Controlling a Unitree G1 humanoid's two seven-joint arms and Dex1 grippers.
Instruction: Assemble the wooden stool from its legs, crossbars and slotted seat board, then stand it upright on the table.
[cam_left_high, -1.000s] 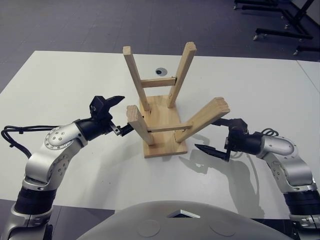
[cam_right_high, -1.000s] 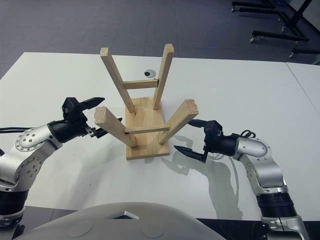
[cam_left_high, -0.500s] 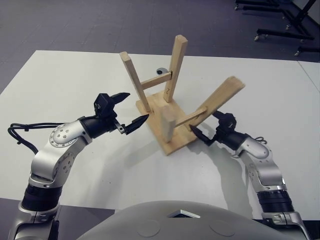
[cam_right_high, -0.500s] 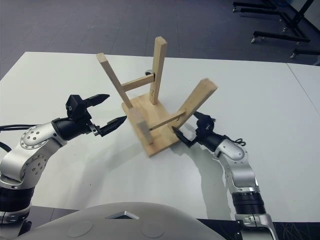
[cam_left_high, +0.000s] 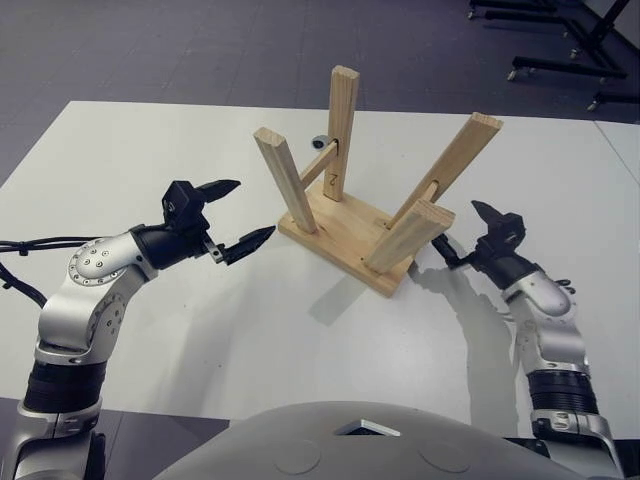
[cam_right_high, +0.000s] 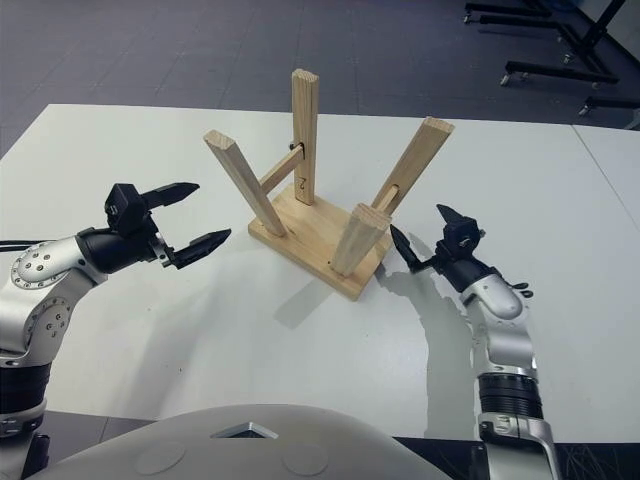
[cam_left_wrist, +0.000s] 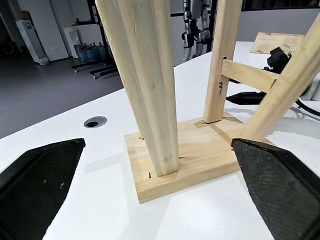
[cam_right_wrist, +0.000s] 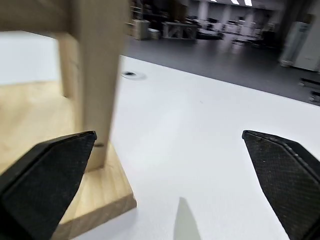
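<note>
The wooden stool stands upside down mid-table, its seat board on the white top and its legs pointing up, crossbars joining them. My left gripper hovers open just left of the stool, holding nothing. In the left wrist view its fingers frame the nearest leg and the board from a short distance. My right gripper is open close to the stool's right corner, apart from the wood. Its left finger is beside a leg in the right wrist view.
The white table has a round cable hole behind the stool. Bare tabletop spreads on both sides and in front. Black wheeled frames stand on the floor far back right.
The stool has swung round on the table and still sits with its seat board down. The right gripper has drawn away from its legs, rightwards; the left one has barely moved.
</note>
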